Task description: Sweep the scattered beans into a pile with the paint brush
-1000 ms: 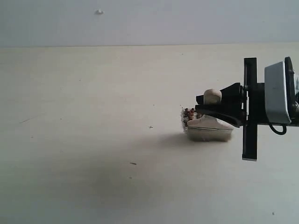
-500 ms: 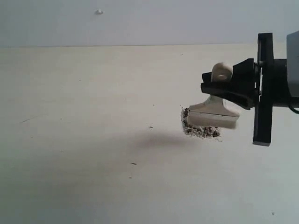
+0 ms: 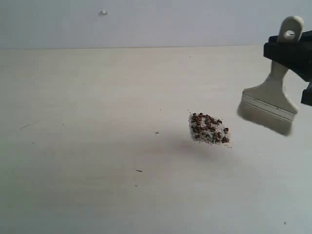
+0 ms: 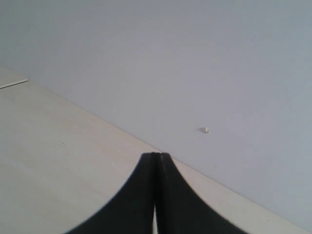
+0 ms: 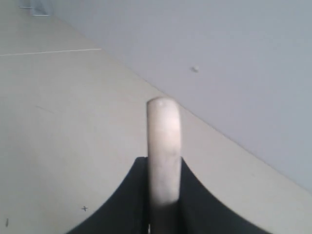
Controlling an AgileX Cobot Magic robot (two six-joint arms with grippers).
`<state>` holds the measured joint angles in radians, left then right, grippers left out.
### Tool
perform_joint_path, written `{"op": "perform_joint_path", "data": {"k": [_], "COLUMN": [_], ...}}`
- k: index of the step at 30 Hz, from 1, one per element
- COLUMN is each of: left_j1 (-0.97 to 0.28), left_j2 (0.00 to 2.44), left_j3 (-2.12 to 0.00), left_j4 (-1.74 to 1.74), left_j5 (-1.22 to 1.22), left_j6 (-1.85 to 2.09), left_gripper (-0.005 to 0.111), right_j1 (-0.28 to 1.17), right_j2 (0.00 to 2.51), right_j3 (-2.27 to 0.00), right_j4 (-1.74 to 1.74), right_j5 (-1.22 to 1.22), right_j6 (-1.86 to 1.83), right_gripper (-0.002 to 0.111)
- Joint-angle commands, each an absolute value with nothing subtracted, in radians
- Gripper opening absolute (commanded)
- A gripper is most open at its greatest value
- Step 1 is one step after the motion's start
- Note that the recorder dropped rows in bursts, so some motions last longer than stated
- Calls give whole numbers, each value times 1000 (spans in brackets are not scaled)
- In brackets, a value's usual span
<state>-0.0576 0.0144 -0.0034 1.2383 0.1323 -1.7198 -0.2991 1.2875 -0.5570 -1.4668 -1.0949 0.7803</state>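
The beans (image 3: pixel 209 129) lie in one small heap of reddish-brown pellets and whitish crumbs, right of the table's middle. The paint brush (image 3: pixel 270 105) hangs in the air up and to the right of the heap, bristles down and clear of the table. My right gripper (image 3: pixel 288 51) is shut on its cream handle (image 5: pixel 164 151), which sticks out past the black fingers. My left gripper (image 4: pixel 156 157) is shut with nothing in it and does not show in the exterior view.
The pale table (image 3: pixel 97 146) carries a few faint marks, among them a small cross (image 3: pixel 157 132) and a dark fleck (image 3: pixel 139 170). A grey wall (image 3: pixel 146 22) rises behind the table's far edge.
My right gripper has lifted the brush off the beans and carried it up and to the right. The heap, half covered before, now shows whole.
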Motion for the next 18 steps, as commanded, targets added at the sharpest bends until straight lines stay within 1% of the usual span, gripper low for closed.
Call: {"op": "perform_joint_path", "data": {"k": [1, 18], "left_j1": [-56, -56], "left_j2": [7, 7], "left_j3": [0, 0], "left_j4": [1246, 1246], "left_j5": [132, 132], "left_j6": [-1719, -1719], "left_gripper": [0, 0], "right_j1": [-333, -333], "right_j2": [1259, 1259], "right_j3": [-566, -566], "right_j4": [-1446, -1448], "right_j5": [-1000, -998], "right_j6": [890, 893], "right_gripper": [0, 0]}}
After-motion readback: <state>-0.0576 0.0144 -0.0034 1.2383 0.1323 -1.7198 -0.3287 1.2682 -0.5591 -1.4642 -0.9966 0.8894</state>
